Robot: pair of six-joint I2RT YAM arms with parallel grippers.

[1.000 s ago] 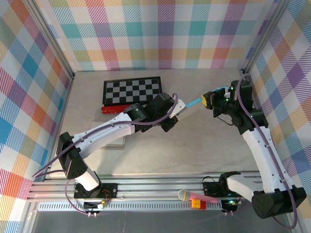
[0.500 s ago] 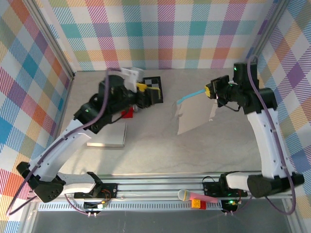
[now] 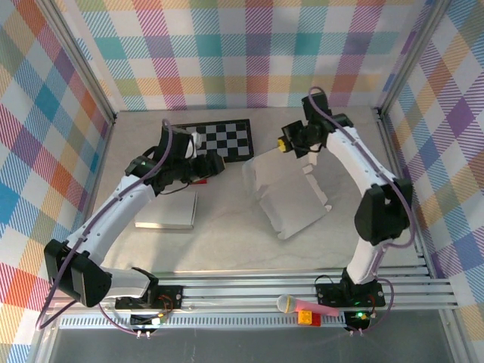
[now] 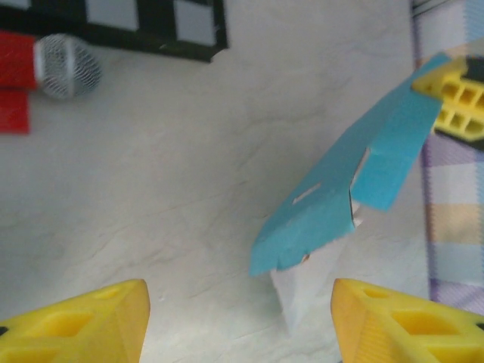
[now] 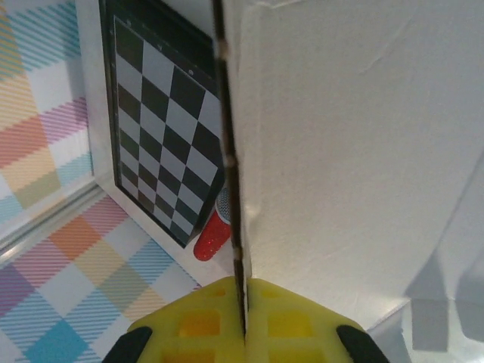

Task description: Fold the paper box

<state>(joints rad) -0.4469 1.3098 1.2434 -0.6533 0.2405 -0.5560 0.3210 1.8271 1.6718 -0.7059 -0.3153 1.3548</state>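
Note:
The paper box (image 3: pixel 286 198) is a flat sheet, white on one side, tilted up over the middle of the table. My right gripper (image 3: pixel 287 144) is shut on its far top edge. In the right wrist view the yellow fingers (image 5: pixel 198 325) pinch that thin edge of the paper box (image 5: pixel 363 151). From the left wrist its blue face (image 4: pixel 333 200) shows, held by a yellow finger (image 4: pixel 457 98). My left gripper (image 3: pixel 214 164) hangs open to the left of the sheet, apart from it, with bare table between its fingertips (image 4: pixel 76 318).
A black and white chessboard (image 3: pixel 208 141) lies at the back. By its front edge lies a red microphone (image 4: pixel 45 68) with a silver head. A flat grey slab (image 3: pixel 168 212) sits at the left. Another microphone (image 3: pixel 302 305) lies on the front rail.
My left gripper let go of the sheet, opened and drew back to the left. My right gripper carried the sheet leftward toward the chessboard and tilted it down over the table's middle.

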